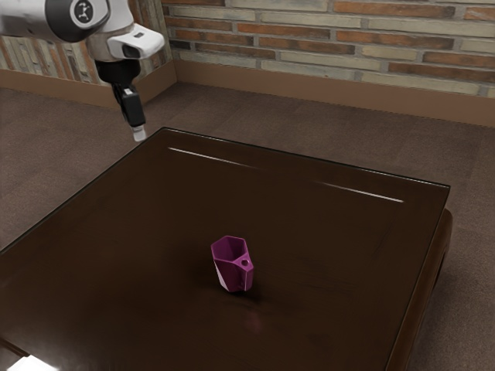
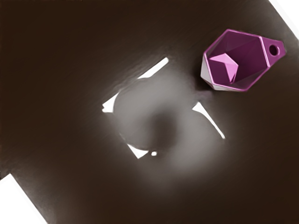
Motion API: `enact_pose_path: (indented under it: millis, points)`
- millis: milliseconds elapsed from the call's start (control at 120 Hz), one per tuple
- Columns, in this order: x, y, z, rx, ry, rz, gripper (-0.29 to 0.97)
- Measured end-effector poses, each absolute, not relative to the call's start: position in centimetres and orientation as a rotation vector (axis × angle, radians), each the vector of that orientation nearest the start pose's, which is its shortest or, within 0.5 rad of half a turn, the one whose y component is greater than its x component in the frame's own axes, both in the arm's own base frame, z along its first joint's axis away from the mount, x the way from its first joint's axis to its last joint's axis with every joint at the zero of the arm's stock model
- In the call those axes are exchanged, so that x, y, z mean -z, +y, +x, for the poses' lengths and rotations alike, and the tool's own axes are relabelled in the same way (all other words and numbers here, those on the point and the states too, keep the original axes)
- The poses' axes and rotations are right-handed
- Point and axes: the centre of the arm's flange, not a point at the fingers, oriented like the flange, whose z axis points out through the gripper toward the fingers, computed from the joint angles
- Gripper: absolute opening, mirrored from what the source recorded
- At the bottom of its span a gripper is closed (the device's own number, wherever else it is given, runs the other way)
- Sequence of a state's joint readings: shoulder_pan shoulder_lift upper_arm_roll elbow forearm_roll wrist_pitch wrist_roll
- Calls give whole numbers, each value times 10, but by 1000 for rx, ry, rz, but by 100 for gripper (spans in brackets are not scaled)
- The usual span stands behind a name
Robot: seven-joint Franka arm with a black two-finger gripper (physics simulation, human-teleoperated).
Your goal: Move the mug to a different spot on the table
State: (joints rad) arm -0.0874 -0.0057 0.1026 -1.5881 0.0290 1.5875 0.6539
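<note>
- The table [image 1: 332, 232] is a broad, dark brown slab with a glossy top. In the exterior view thin streaks of light run along its far side.
- In my wrist view the same tabletop [image 2: 56, 70] carries a pale, blurred reflection [image 2: 159, 121] with a few bright, sharp-edged slivers around it.
- Behind the table stands a brick wall [image 1: 348, 31] in red, tan and grey, with a plain brown baseboard [image 1: 325, 86] along its foot.
- The floor [image 1: 69, 166] around the table is a dull brown with a fine weave.
- My white arm [image 1: 100, 23] comes in at the exterior view's upper left.
- My claw [image 1: 138, 133] hangs pointing down, high over the table's far corner on the exterior view's left. I cannot tell whether it is open or closed; nothing hangs from it.
- The mug [image 1: 233, 263] is purple and faceted. It stands upright near the middle of the table, mouth up, and its small pierced handle faces the exterior view's right.
- The mug is well apart from my claw, nearer the exterior camera and far below it.
- From my wrist I look down into the mug's [image 2: 238, 60] open mouth, which sits off to one side of the pale reflection.
</note>
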Motion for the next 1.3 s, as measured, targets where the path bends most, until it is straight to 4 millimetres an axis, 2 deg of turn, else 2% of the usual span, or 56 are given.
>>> enact_pose_path:
  millis: [175,242,408,467,500,542,625,683,733,767,792,825,917,958,1125,1300]
  points:
    - [-618,14,553,-20,1018,-2946,68]
    - [-611,14,548,-44,1037,-2946,68]
    - [-579,-1,558,-148,1276,-2813,68]
    - [-558,-14,568,-186,1393,-2747,68]
    - [-551,-34,571,-194,1482,-2696,68]
    - [-545,-76,570,-187,1626,-2608,68]
    - [-531,-177,537,-173,1929,-2380,68]
    - [-513,-236,512,-170,2105,-2217,68]
    - [-498,-274,497,-168,2219,-2101,68]
    - [-490,-287,493,-167,2265,-2053,68]
    - [-483,-286,494,-168,2279,-2039,68]
    - [-472,-272,505,-176,2272,-2055,68]
    - [-448,-192,550,-205,2163,-2167,68]
    - [-439,-174,559,-217,2150,-2178,68]
    - [-408,-188,564,-249,2238,-2098,68]
    - [-361,-206,572,-318,2327,-2056,68]
